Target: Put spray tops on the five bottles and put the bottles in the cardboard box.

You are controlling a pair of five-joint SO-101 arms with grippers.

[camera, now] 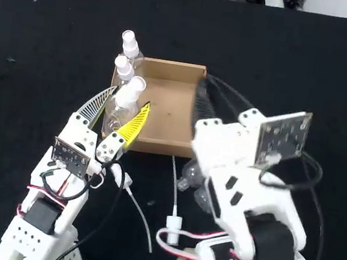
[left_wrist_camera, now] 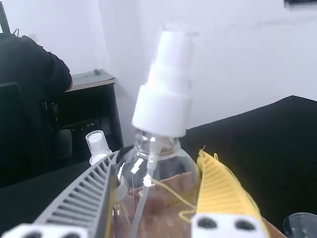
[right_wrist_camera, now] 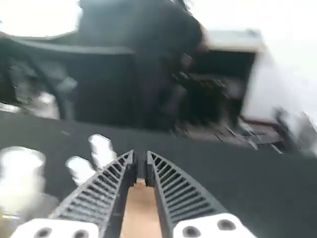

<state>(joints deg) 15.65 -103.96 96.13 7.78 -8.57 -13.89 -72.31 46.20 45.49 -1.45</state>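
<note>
Three clear bottles with white spray tops stand along the left wall of the cardboard box (camera: 170,107). My left gripper (camera: 123,106) is shut on the nearest bottle (camera: 125,106), with the grey finger (left_wrist_camera: 84,198) and the yellow finger (left_wrist_camera: 218,193) on either side of its body (left_wrist_camera: 163,173). My right gripper (right_wrist_camera: 141,166) hangs over the box's right part with its black fingers shut on nothing; the high view shows it blurred (camera: 203,98). Two topless clear bottles (camera: 191,175) lie in front of the box, partly under the right arm. Two loose spray tops (camera: 173,225) (camera: 120,178) lie on the table.
Black cloth covers the table (camera: 314,66). The loose spray tops' long tubes trail across the cloth between the two arm bases. Cables hang around both arms. The box's middle floor (camera: 172,113) is bare.
</note>
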